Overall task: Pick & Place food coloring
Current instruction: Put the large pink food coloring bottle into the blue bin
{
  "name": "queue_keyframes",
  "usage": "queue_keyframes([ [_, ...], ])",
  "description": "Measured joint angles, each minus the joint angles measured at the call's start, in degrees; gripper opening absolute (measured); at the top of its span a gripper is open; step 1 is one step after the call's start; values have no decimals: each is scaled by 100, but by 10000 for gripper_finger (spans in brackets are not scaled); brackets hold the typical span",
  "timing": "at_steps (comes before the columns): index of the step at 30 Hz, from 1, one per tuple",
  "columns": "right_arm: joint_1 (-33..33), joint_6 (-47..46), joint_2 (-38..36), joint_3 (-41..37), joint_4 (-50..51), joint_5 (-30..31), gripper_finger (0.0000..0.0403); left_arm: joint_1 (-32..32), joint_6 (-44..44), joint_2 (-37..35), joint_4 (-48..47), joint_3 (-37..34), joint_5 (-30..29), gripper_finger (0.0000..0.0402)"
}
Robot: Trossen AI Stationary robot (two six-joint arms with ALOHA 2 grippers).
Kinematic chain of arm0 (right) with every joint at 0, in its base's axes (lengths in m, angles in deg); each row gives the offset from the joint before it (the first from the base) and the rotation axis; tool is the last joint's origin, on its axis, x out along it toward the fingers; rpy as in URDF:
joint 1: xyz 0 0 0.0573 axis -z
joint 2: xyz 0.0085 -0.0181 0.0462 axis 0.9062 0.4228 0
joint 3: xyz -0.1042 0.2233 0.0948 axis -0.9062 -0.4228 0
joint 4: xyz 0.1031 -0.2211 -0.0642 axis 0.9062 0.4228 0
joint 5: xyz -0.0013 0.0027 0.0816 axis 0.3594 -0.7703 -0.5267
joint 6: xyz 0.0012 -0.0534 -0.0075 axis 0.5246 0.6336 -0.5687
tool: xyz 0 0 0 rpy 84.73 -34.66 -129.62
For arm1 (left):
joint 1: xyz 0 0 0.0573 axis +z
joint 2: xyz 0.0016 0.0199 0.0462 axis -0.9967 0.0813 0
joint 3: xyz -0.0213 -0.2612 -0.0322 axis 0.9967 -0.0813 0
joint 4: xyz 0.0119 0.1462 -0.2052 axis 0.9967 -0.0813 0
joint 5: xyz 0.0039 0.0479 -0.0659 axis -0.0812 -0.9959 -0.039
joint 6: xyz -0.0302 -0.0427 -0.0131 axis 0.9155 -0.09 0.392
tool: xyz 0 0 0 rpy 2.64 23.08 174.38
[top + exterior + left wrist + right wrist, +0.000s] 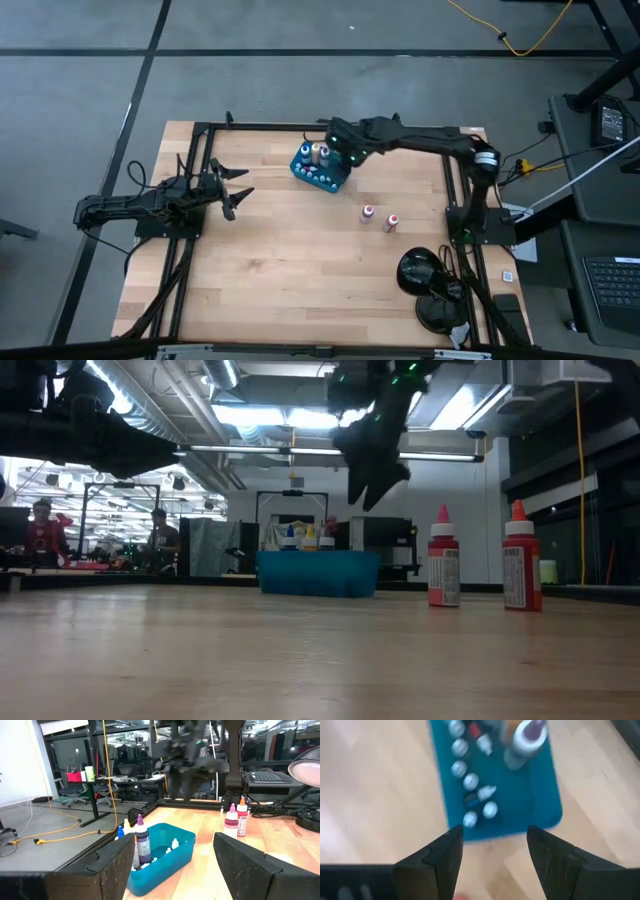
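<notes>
High view: wood table (300, 270), two dark arms, teal tray (318, 176) near far edge.
Right gripper (335, 140): raised above tray; fingers (442, 857) spread, empty, tray visible between them in right wrist view.
Left gripper (236, 188): over table's left side, well apart from tray; fingers (117, 857) spread, holding nothing.
Tray contents: row of small white-capped vials (470, 782) along one side; taller purple bottle (143, 842) upright with a few others at one end.
Loose bottles: two red bottles (368, 213) (391, 222) upright on bare wood, side by side, between tray and black lamp (420, 272).
Low view: both red bottles (443, 560) right of tray, apart, not touching.
</notes>
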Motion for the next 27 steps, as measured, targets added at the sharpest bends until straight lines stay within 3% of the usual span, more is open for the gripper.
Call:
queue_keyframes([
  [6,-471,200,-820,-854,-94,-1,231,0,2,1,1,0,2,267],
  [17,-1347,128,-1883,-1880,-57,36,348,1,0,1,0,0,2,267],
  [27,-1600,119,-1929,-2741,-164,163,338,2,2,0,0,0,2,267],
])
